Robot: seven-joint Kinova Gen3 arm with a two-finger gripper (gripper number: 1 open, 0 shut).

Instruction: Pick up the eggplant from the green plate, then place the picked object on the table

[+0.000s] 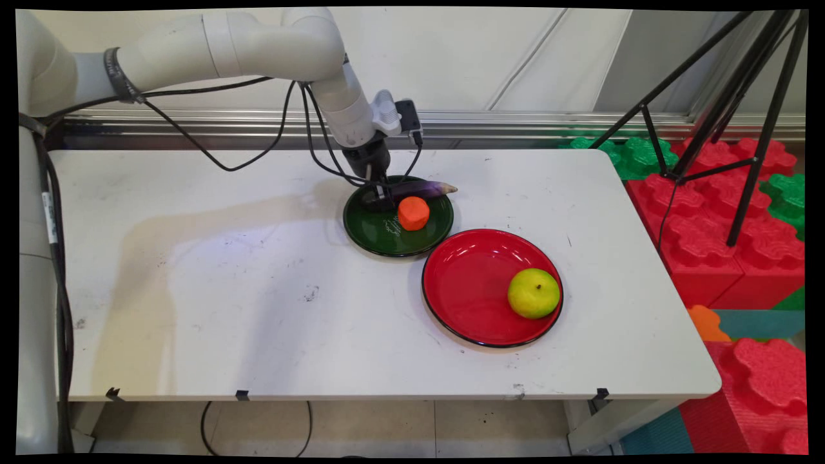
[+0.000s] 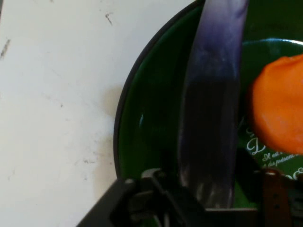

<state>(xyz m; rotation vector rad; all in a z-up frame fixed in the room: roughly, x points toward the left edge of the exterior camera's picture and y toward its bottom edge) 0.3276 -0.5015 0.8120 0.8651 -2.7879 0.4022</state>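
Observation:
My gripper point(image 1: 381, 201) is down at the back left of a dark green plate point(image 1: 377, 240), straddling the thick end of a purple eggplant point(image 1: 422, 188). The eggplant lies across the plate's far rim, its pale tip sticking out to the right. In the hand view the eggplant point(image 2: 210, 109) runs up from between my fingers point(image 2: 271, 189), and a strip of green plate point(image 2: 147, 127) shows beside it, so the gripper is open around it. An orange carrot chunk point(image 1: 413, 212) sits on the same plate just right of the gripper, also in the hand view as the orange chunk point(image 2: 279, 106).
A red plate point(image 1: 470, 290) lies to the front right of the green one, holding a yellow-green apple point(image 1: 533, 293). A black tripod point(image 1: 728, 129) and red and green foam blocks point(image 1: 722, 225) stand beyond the table's right edge. Black cables hang from the arm over the back left.

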